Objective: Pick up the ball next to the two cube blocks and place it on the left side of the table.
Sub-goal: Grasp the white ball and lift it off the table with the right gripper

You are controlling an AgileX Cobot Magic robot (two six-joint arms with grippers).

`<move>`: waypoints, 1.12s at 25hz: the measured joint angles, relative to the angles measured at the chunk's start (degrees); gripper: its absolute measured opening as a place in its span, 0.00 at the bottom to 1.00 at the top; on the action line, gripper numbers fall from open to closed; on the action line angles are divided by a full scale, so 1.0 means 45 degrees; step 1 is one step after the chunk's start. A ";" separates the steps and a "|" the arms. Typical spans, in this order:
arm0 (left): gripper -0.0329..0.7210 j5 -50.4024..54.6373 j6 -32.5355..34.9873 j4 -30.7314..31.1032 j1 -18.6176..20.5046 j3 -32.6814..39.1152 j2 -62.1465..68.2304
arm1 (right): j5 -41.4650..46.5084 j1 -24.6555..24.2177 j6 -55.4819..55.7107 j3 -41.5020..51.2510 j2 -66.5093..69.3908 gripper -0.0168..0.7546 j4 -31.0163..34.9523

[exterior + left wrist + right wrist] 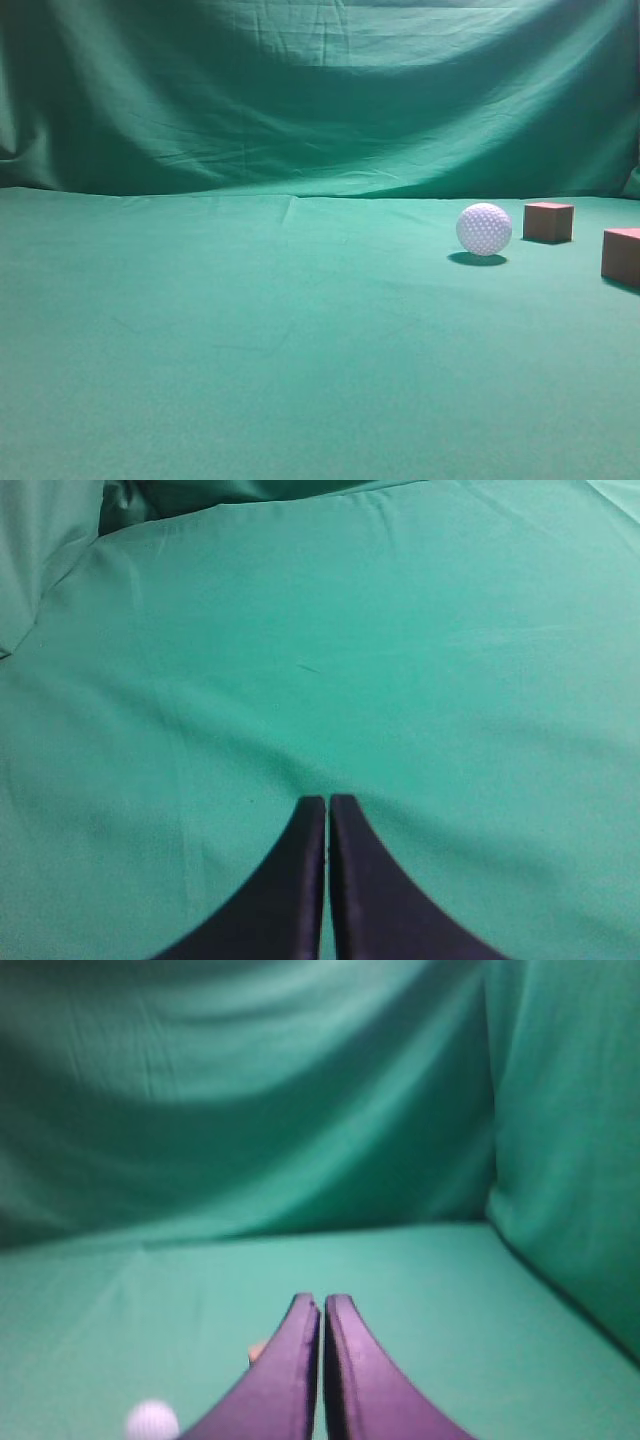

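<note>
The white dimpled ball rests on the green table at the right. One reddish-brown cube block stands just right of it, a second cube block at the right edge, nearer the camera. Neither arm shows in the exterior view. My left gripper is shut and empty over bare cloth. My right gripper is shut and empty above the table. The ball shows at the lower left of the right wrist view. A corner of a cube block peeks out beside the left finger.
A green cloth backdrop hangs behind the table. In the right wrist view a green cloth wall also stands on the right side. The cloth on the table is slightly wrinkled.
</note>
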 joint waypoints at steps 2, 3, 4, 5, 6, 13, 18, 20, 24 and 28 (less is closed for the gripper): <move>0.04 0.0000 0.0000 0.0000 0.0000 0.0000 0.0000 | -0.1928 0.0000 0.0212 0.0000 0.0000 0.02 0.0230; 0.04 0.0000 0.0000 0.0000 0.0000 0.0000 0.0000 | -0.2445 0.0000 0.0368 0.0000 0.0000 0.02 0.0258; 0.04 0.0000 0.0000 0.0000 0.0000 0.0000 0.0000 | -0.2446 0.0000 0.0631 -0.0127 0.0000 0.02 0.0258; 0.04 0.0000 0.0000 0.0000 0.0000 0.0000 0.0000 | -0.1827 0.0000 0.0871 -0.0490 0.0000 0.02 0.0258; 0.04 0.0000 0.0000 0.0000 0.0000 0.0000 0.0000 | -0.0915 0.0000 0.1169 -0.1088 0.0139 0.02 0.0258; 0.04 0.0000 0.0000 0.0000 0.0000 0.0000 0.0000 | 0.6191 0.0000 0.0569 -0.6005 0.3739 0.02 0.0551; 0.04 0.0000 0.0000 0.0000 0.0000 0.0000 0.0000 | 0.8641 0.0377 -0.2209 -0.7601 0.6642 0.02 0.2471; 0.04 0.0000 0.0000 0.0000 0.0000 0.0000 0.0000 | 0.9027 0.0856 -0.3315 -0.8070 0.7618 0.02 0.3270; 0.04 0.0000 0.0000 0.0000 0.0000 0.0000 0.0000 | 0.9371 0.1423 -0.4238 -0.9093 0.9970 0.02 0.4261; 0.04 0.0000 0.0000 0.0000 0.0000 0.0000 0.0000 | 1.0256 0.1719 -0.4477 -1.0432 1.2706 0.02 0.4466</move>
